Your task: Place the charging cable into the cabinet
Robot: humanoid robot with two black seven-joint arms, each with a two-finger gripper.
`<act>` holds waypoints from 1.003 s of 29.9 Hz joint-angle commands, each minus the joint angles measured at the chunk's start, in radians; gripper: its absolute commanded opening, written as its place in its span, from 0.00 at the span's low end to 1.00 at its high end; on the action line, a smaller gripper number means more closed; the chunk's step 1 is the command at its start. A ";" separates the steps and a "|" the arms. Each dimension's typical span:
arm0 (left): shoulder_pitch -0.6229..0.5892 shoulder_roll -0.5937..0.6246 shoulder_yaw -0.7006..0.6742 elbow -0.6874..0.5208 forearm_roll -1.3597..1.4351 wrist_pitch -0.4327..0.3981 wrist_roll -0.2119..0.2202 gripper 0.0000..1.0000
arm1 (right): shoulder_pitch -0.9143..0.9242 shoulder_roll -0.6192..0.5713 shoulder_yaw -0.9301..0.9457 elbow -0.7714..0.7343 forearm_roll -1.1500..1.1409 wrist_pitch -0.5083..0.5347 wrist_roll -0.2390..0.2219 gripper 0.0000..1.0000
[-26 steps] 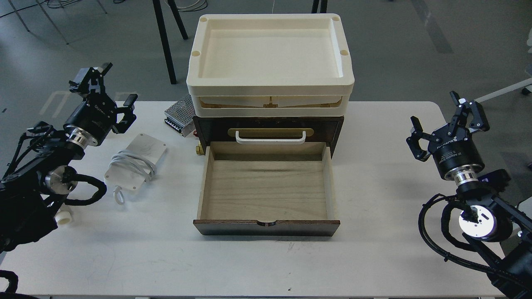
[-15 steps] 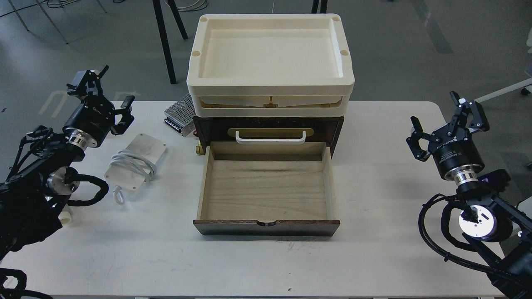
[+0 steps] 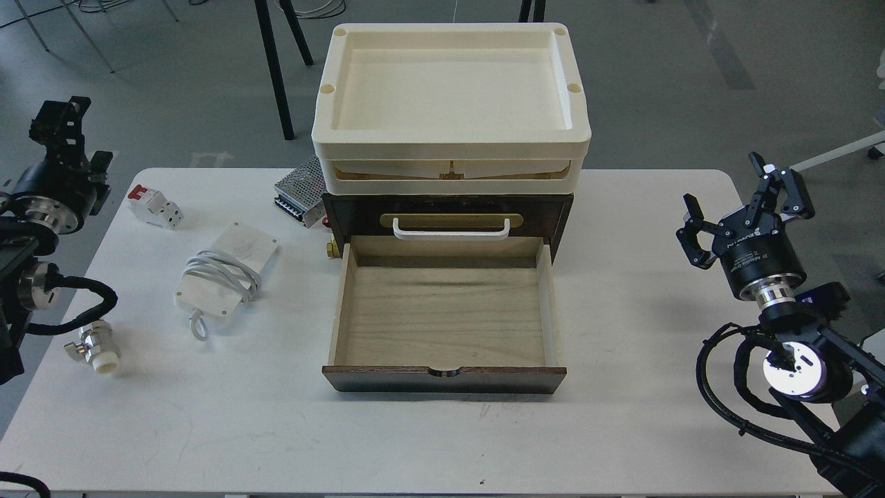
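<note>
Charging cable flat near table's left edge, beside cabinet with drawer pulled out. Left gripper beyond far-left corner; right gripper splayed near right edge.

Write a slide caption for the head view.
White cord-wrapped charging cable lies left of dark wooden cabinet's open drawer; both hands clear.

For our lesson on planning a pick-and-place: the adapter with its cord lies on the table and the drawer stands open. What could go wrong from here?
1. A loose loop of cord trails off the charging cable toward the table edge; it may uncoil or snag on the drawer wall of the cabinet when lifted.
2. The brick lies flat, so fingers may slip on it.
3. The left gripper is off past the table's left edge, and the red-and-white block lies near its likely path.
</note>
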 commanded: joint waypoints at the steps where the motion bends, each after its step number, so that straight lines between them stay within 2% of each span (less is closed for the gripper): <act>1: -0.002 0.094 0.006 -0.010 0.046 -0.092 0.000 0.99 | 0.000 0.000 0.000 0.000 0.000 0.000 0.000 0.99; 5: -0.046 0.188 0.006 -0.015 0.083 -0.315 0.000 0.98 | 0.000 0.000 0.000 0.000 0.000 0.000 0.000 0.99; 8: -0.089 0.234 0.007 -0.015 0.176 -0.315 0.000 0.88 | 0.000 0.000 0.000 -0.002 0.000 0.000 0.000 0.99; 11: -0.163 0.240 0.007 -0.013 0.330 -0.314 0.000 0.86 | 0.000 0.000 0.000 0.000 0.000 0.000 0.000 0.99; 18: -0.215 0.239 0.006 -0.045 0.641 -0.217 0.000 0.86 | 0.000 0.000 0.000 -0.002 0.000 0.000 0.000 0.99; 21: -0.231 0.243 0.007 -0.131 0.775 -0.145 0.000 0.86 | 0.000 0.000 0.000 0.000 0.000 0.000 0.000 0.99; 27: -0.224 0.305 0.007 -0.389 1.051 -0.085 0.000 0.86 | 0.000 0.000 0.000 -0.002 0.000 0.000 0.000 0.99; 30: -0.206 0.303 0.008 -0.450 1.189 -0.035 0.000 0.86 | 0.000 0.000 0.000 -0.002 0.000 0.000 0.000 0.99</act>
